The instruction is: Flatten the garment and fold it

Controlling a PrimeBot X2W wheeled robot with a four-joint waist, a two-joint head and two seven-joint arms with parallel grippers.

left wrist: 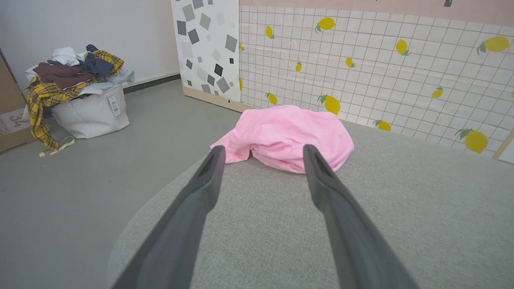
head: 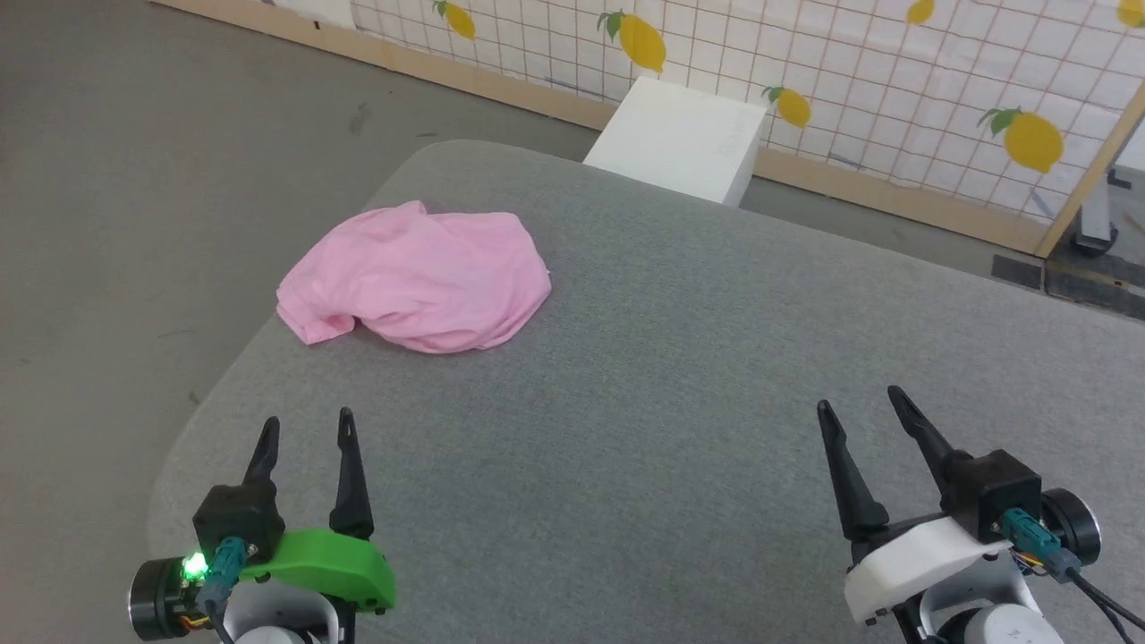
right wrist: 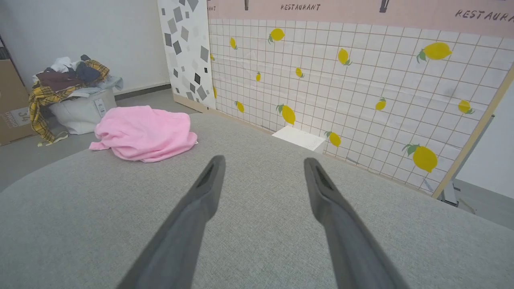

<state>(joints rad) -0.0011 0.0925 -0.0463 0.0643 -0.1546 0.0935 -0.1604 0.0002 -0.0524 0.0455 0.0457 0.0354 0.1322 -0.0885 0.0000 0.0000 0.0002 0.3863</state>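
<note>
The garment [head: 420, 279] is a light pink cloth heap, bunched and rumpled, lying near the far left corner of the grey padded table [head: 644, 376]. The left wrist view has the garment [left wrist: 287, 136] straight ahead, beyond the fingertips; the right wrist view has the garment [right wrist: 144, 134] off to the upper left. Its waistband and label are hidden in the folds. My left gripper [head: 307, 427] hovers open at the lower left, well short of the cloth. My right gripper [head: 859, 400] is open at the lower right, far from it. Both hold nothing.
A white box [head: 680, 139] stands on the floor behind the table's far edge, against a lemon-patterned wall panel [head: 894, 89]. A white bin [left wrist: 90, 114] piled with clothes sits on the floor to the left. The table's left edge [head: 224, 394] is rounded and close to the garment.
</note>
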